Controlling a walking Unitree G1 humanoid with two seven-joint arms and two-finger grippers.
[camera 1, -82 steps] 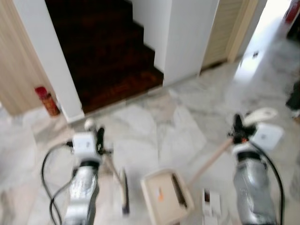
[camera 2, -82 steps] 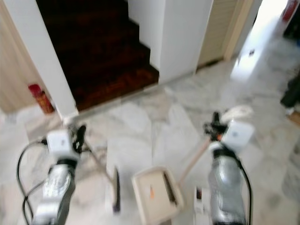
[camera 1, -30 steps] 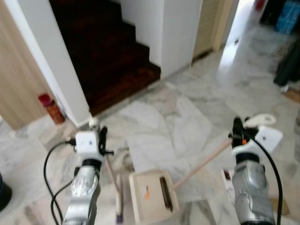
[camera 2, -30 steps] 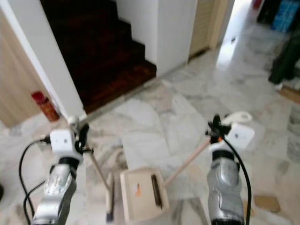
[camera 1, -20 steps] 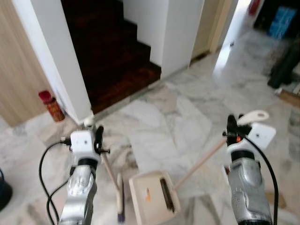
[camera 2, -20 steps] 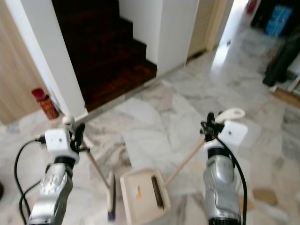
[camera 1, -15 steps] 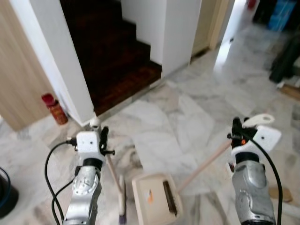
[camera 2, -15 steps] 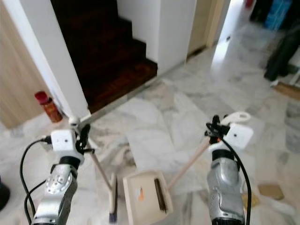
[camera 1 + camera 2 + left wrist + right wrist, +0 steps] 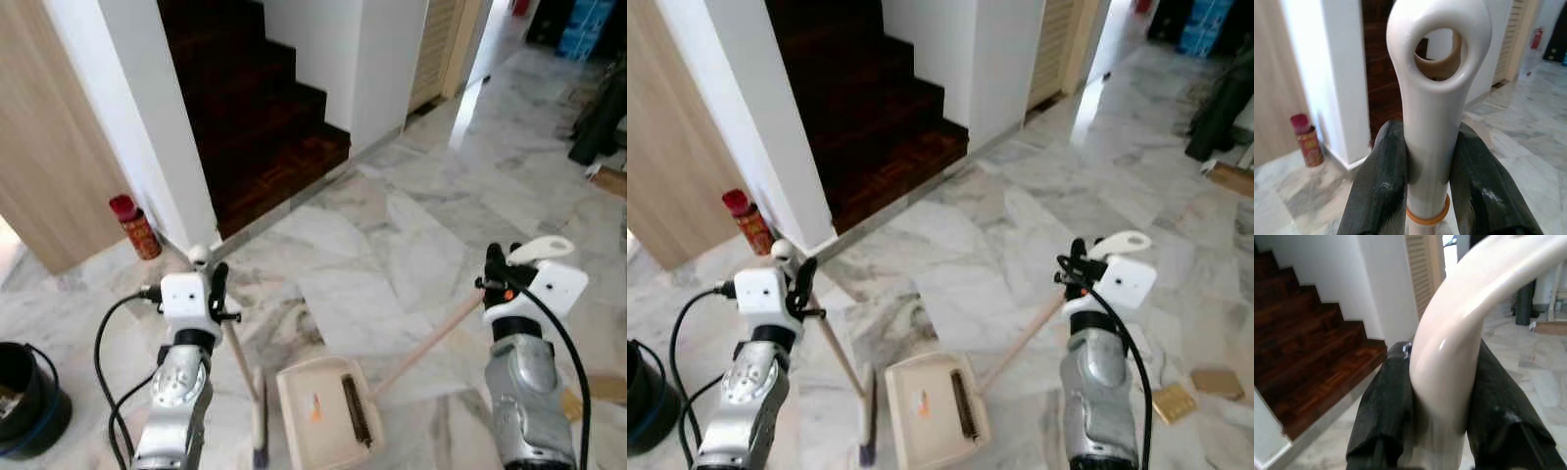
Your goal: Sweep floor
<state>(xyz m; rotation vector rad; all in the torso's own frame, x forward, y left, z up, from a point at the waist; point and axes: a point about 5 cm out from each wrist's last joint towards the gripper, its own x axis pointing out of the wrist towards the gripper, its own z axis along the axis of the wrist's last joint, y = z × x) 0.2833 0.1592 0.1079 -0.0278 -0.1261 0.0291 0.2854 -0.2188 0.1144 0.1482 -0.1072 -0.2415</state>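
My left gripper [image 9: 210, 290] is shut on the white top of a broom handle [image 9: 1434, 98]; the thin wooden stick runs down to the broom head [image 9: 259, 416] on the marble floor. My right gripper [image 9: 495, 272] is shut on the white curved grip of the dustpan handle [image 9: 1459, 328]. Its wooden shaft [image 9: 423, 343] slants down to the cream dustpan [image 9: 326, 411], which lies flat on the floor between my arms, a dark comb strip on it. Broom head and dustpan sit side by side, just apart.
A dark wooden staircase [image 9: 260, 98] rises ahead between white walls. A red canister [image 9: 135, 227] stands by the left wall corner. A black bucket [image 9: 27, 397] sits at the far left. Brown scraps [image 9: 1176, 401] lie on the floor at right. Dark bags [image 9: 598, 122] stand far right.
The camera has shifted: the stairs and canister slid right and the black bucket came further into view. Both grippers keep their hold on broom and dustpan in the same pose.
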